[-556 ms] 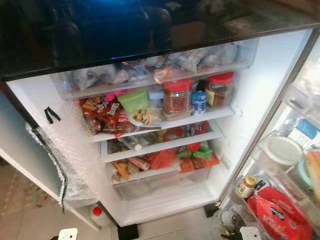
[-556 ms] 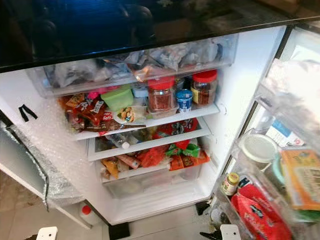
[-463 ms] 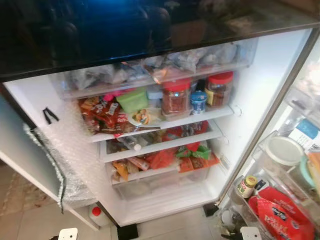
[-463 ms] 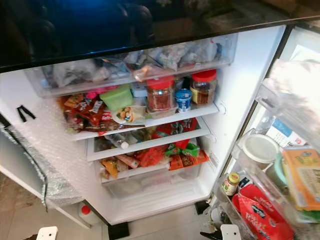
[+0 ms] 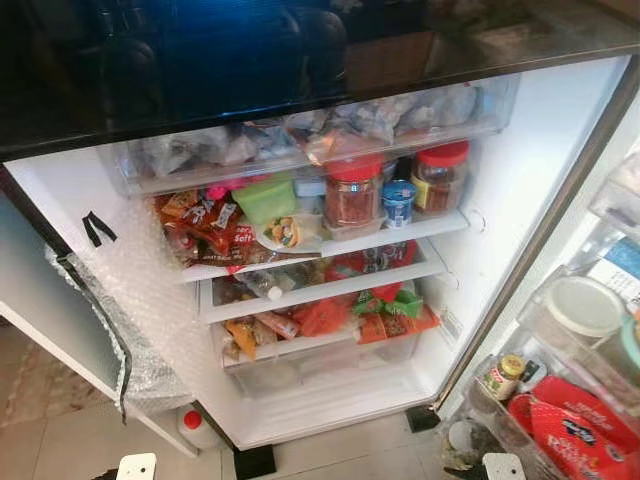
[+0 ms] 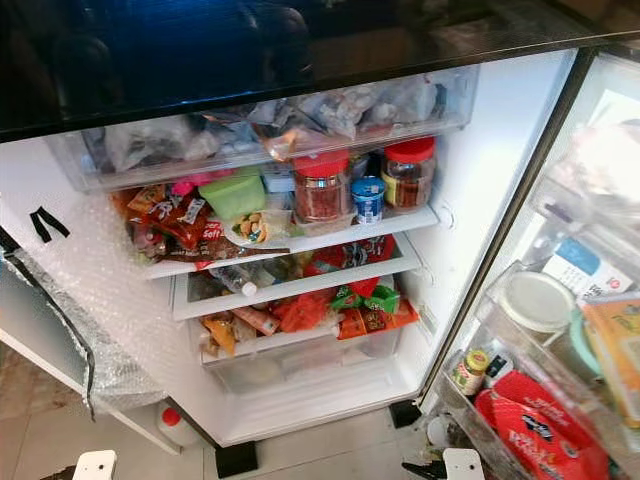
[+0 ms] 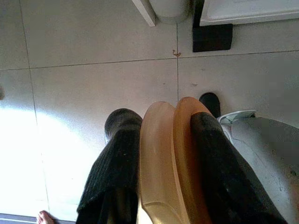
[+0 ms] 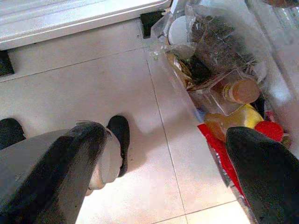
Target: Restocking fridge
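Open white fridge [image 5: 520,180], shelves packed, fills the scene. Low at 7 o'clock, the left gripper [image 7: 159,140] pinches two stacked tan curved plastic pieces [image 7: 168,158], long axis along its fingers, pointing floorward. Right gripper [image 8: 177,154] spread wide, holding nothing.

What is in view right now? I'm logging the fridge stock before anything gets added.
Fridge: one, white inside, open.
Jars: two, red-lidded, upper shelf.
Small tub: one, blue, between the jars.
Container: one, green, upper shelf.
Snack packets: several, red and orange, shelf's left end.
Packets: several, red, orange, green, lower drawer.
Door bins: lidded tub, small jar, red bag.
Left gripper: shut on orange pieces, above floor tiles.
Right gripper: open, by door bin.
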### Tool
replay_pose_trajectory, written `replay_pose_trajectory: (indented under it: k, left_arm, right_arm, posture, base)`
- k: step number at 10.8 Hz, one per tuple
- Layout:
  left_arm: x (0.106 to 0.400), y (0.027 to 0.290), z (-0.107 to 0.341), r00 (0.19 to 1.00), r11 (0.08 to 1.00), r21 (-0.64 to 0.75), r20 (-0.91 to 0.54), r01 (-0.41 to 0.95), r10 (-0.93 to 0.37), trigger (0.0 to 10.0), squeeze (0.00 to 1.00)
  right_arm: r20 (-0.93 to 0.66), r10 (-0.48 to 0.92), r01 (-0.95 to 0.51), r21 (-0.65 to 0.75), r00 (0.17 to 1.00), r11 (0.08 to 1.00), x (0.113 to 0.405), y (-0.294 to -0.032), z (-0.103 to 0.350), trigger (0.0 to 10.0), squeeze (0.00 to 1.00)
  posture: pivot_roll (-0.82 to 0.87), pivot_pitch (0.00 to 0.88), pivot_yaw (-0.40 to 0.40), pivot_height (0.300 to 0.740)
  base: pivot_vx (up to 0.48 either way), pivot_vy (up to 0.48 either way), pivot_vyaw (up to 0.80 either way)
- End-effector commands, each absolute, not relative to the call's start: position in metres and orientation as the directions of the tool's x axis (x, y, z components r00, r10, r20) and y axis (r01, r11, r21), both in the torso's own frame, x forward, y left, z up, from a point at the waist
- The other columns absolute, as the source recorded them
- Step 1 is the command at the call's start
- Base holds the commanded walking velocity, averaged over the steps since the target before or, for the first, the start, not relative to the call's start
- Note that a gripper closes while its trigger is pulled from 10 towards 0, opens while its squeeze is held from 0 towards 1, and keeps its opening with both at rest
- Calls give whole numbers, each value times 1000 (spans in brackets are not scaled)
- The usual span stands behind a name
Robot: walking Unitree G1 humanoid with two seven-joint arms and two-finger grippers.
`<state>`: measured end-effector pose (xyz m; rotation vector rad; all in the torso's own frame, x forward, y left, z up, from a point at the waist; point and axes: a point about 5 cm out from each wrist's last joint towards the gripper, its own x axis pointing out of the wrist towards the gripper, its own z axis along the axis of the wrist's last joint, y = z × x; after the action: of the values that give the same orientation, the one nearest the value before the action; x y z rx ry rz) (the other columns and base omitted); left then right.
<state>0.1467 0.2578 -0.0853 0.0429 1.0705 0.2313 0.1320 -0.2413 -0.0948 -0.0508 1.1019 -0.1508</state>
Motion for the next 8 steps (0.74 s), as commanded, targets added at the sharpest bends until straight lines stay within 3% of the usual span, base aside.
replay_pose_trajectory:
  k: [1,4,8]
  left_arm:
    - [144,260,-86,447,975,158,-869,-154,212,10000,0]
    - [144,259,-86,448,976,160,-869,-148,210,10000,0]
    - [144,259,-86,448,976,158,-869,-150,210,10000,0]
  right_arm:
    - [-882,-146,109,-108,448,988,133,-241,-95,10000,0]
    - [-883,-148,106,-112,445,988,133,-241,-95,10000,0]
    - [-883,-149,103,-114,444,988,133,-241,-95,10000,0]
  posture:
    - [-183,0,67,740]
    - [-184,0,66,740]
    - [-182,0,63,740]
  base:
    - [0,0,0]
    - [0,0,0]
    - [0,-329,0]
